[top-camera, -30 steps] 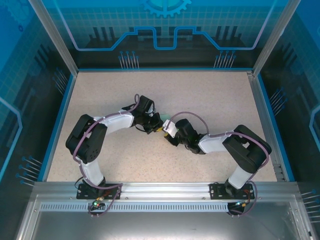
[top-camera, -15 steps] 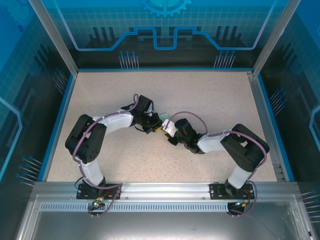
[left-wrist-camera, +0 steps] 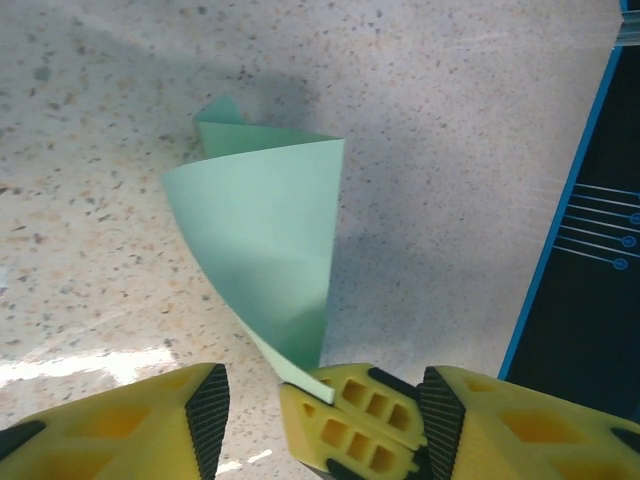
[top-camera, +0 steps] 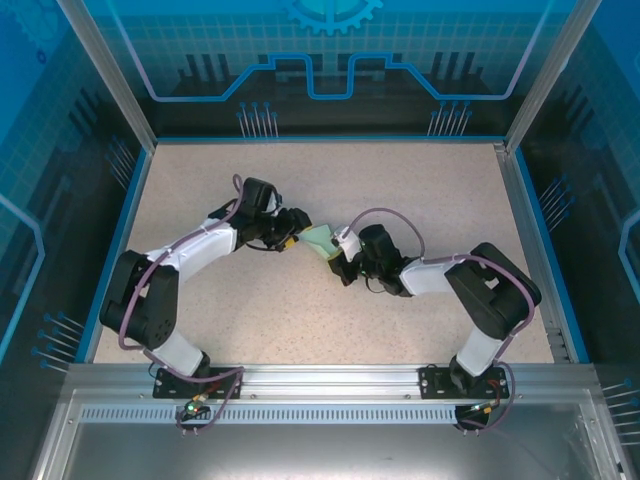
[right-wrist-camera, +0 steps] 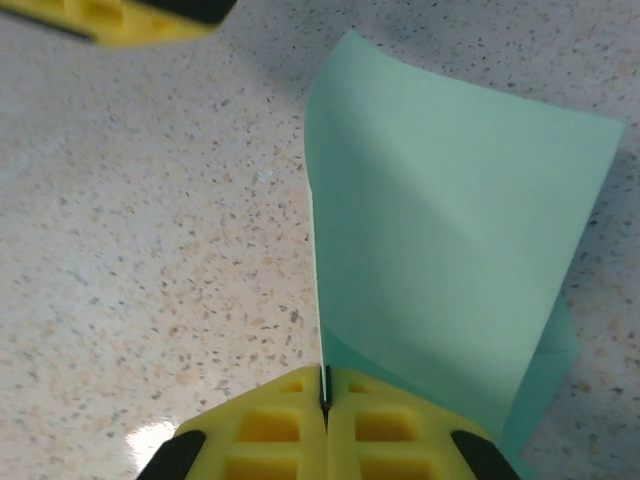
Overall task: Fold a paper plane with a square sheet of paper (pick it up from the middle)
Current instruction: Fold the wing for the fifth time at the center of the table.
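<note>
- Right gripper (right-wrist-camera: 324, 395), jaws clamped on the edge of the folded mint-green paper (right-wrist-camera: 440, 250), near the centre of the table (top-camera: 200, 190).
- Left gripper (top-camera: 292, 232), jaws apart, at the paper's nine o'clock, seemingly clear of it.

A thin, plain folded sheet of pale mint-green paper (right-wrist-camera: 440, 260) stands upright near the middle of the speckled tabletop (top-camera: 400, 180). Its layers bow open into a loose curved cone, one pointed corner reaching away behind the top edge. Its narrow lower end is pinched between the shut yellow fingers of the right gripper (right-wrist-camera: 325, 395), just above the surface
</note>
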Action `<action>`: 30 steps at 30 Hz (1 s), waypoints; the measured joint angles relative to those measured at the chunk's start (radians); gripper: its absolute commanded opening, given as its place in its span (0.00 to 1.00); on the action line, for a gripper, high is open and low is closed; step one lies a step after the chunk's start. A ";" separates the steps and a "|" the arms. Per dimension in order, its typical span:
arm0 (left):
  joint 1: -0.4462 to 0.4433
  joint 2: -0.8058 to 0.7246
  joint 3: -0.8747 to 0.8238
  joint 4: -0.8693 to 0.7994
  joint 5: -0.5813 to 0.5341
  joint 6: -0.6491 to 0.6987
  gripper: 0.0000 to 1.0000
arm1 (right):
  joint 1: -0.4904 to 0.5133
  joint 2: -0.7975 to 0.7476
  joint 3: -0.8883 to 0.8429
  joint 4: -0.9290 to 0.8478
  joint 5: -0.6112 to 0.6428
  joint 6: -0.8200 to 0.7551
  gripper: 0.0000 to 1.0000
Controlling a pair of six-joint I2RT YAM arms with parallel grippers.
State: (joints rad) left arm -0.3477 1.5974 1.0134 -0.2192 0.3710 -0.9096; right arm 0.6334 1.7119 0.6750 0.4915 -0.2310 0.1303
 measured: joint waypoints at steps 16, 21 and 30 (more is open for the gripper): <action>-0.023 0.037 -0.091 0.177 0.013 -0.008 0.56 | -0.103 0.040 0.019 -0.012 -0.132 0.298 0.00; -0.042 0.077 -0.091 0.218 0.027 -0.008 0.55 | -0.134 0.069 0.036 -0.019 -0.183 0.378 0.00; -0.078 0.145 -0.087 0.270 0.051 -0.008 0.48 | -0.182 0.128 0.040 -0.018 -0.253 0.484 0.01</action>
State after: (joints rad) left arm -0.4259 1.7420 0.9268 0.0505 0.4221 -0.9173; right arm 0.4519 1.8397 0.7147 0.4732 -0.4835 0.6147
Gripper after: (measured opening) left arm 0.486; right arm 0.042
